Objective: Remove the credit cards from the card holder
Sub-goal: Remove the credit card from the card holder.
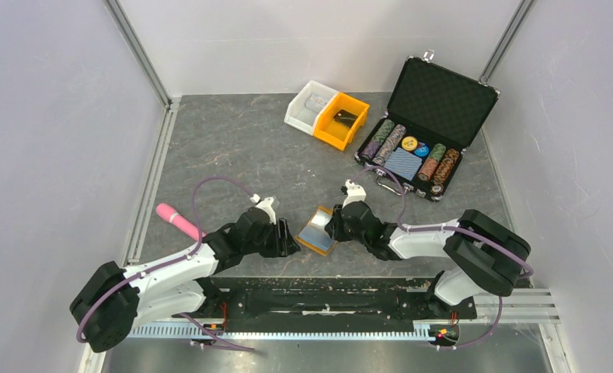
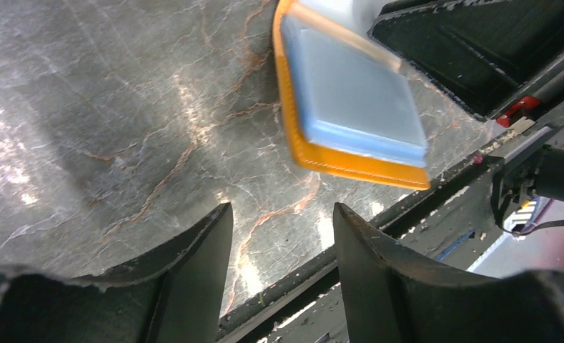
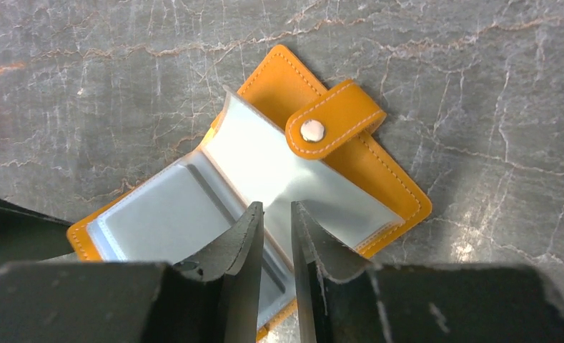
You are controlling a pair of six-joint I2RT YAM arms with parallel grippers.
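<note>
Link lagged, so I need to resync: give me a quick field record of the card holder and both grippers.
card holder: open on the table, snap strap folded inward
left gripper: open, beside the holder, not touching
right gripper: jaws nearly closed over an inner sleeve; grip unclear
cards out: none visible

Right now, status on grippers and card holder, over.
Left gripper open, empty. Right gripper nearly shut over card holder, grip unclear. Holder unfolded on table, no cards seen out. Nothing blocking.
</note>
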